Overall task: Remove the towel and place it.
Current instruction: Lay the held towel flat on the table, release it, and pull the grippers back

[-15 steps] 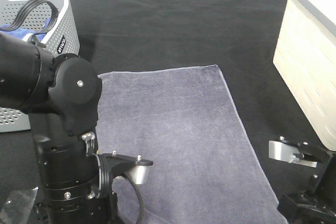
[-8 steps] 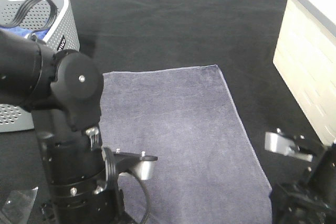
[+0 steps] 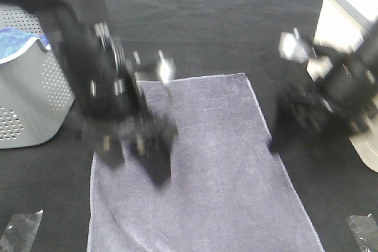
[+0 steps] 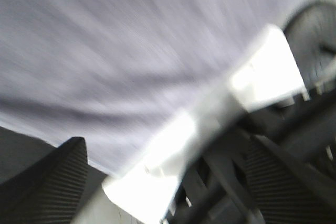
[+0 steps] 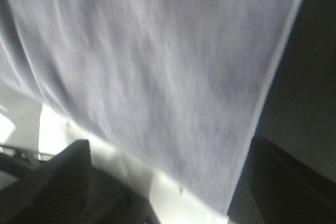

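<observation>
— From high up, where to find the towel (image 3: 224, 163)?
— Spread flat on the dark table (image 3: 236, 28), under the blurred left gripper (image 3: 139, 157); just beside its right edge, the right gripper (image 3: 289, 125).
— On the left wrist?
— With jaws parted wide, gripping nothing, above grey terry.
— Right wrist?
— Likewise spread apart, empty, over its pale edge.

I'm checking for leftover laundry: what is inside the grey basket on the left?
A bright blue cloth lies inside the grey basket, seen over its rim. Anything deeper is hidden by its wall.
</observation>
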`<action>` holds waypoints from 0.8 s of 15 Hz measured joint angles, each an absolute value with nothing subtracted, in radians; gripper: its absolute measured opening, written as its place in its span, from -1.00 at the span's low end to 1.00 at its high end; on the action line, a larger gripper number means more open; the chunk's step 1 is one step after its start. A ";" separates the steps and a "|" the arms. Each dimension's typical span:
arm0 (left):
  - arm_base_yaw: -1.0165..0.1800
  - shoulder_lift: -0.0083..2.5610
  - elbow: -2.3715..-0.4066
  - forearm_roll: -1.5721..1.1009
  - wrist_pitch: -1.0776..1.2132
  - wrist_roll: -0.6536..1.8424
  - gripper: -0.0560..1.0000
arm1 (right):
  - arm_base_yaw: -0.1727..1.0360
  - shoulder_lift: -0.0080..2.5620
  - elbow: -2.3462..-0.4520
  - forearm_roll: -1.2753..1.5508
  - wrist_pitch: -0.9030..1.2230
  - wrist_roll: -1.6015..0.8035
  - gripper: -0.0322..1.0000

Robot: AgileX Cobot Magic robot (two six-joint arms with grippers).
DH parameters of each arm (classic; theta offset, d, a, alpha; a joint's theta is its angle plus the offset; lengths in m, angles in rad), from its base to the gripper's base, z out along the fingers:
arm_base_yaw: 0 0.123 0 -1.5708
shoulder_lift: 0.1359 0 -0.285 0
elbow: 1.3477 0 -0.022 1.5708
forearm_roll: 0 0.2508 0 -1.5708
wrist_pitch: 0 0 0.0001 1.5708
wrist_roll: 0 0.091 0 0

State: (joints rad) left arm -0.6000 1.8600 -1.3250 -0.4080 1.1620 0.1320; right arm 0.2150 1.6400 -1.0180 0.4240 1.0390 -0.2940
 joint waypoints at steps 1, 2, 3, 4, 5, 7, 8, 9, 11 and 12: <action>-0.541 1.923 -1.449 -0.360 1.167 0.132 0.57 | 0.215 1.714 -1.151 0.426 1.070 -0.294 0.60; -0.517 1.980 -1.539 -0.339 1.171 0.132 0.57 | 0.215 1.767 -1.238 0.426 1.087 -0.293 0.60; -0.510 2.005 -1.580 -0.333 1.174 0.132 0.57 | 0.215 1.798 -1.287 0.426 1.098 -0.292 0.60; -0.493 2.063 -1.684 -0.323 1.192 0.131 0.57 | 0.212 1.861 -1.386 0.424 1.123 -0.292 0.60; -0.474 2.129 -1.781 -0.319 1.203 0.122 0.57 | 0.202 1.917 -1.471 0.424 1.152 -0.292 0.60; -0.437 2.259 -1.946 -0.316 1.207 0.112 0.57 | 0.151 2.032 -1.633 0.435 1.199 -0.290 0.60; -0.425 2.321 -2.035 -0.309 1.207 0.108 0.57 | 0.124 2.088 -1.708 0.452 1.207 -0.285 0.60; -0.415 2.376 -2.100 -0.310 1.207 0.103 0.57 | 0.105 2.135 -1.773 0.463 1.208 -0.284 0.60; -0.379 2.444 -2.163 -0.320 1.207 0.101 0.57 | 0.099 2.216 -1.895 0.479 1.209 -0.283 0.60; -0.356 2.447 -2.164 -0.319 1.208 0.101 0.57 | 0.099 2.250 -1.942 0.487 1.211 -0.283 0.60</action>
State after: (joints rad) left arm -0.3560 2.4470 -2.1640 -0.3190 1.2080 0.1010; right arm 0.0990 2.2500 -1.9420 0.4870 1.2110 -0.2830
